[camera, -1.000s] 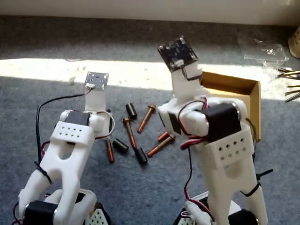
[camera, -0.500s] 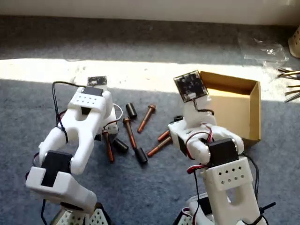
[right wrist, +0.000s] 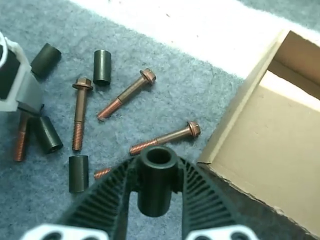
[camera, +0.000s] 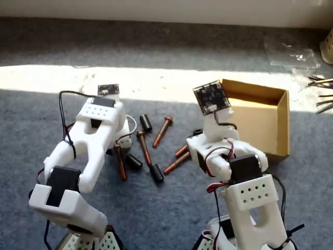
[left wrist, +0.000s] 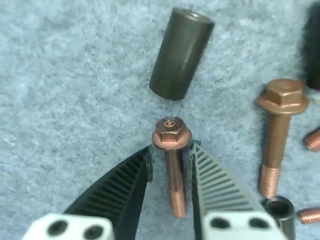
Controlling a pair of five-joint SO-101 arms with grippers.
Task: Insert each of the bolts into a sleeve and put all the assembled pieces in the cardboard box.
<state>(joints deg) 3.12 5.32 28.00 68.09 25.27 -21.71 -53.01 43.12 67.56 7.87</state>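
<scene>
Right wrist view: right gripper (right wrist: 157,167) clenches a sleeve (right wrist: 157,192); left gripper (left wrist: 171,149) straddles a bolt (left wrist: 171,132) unclenched (head stamp illegible).

Five copper flanged bolts (camera: 162,131) lying flat, scattered left of the open tan cardboard box (camera: 255,92). Leftmost bolt (left wrist: 172,175) straddled by the left gripper (left wrist: 171,149). Four short black sleeves (camera: 145,123) loose among them, none assembled. Fifth sleeve (right wrist: 157,192) clamped in the right gripper (right wrist: 157,167), bore showing.
</scene>
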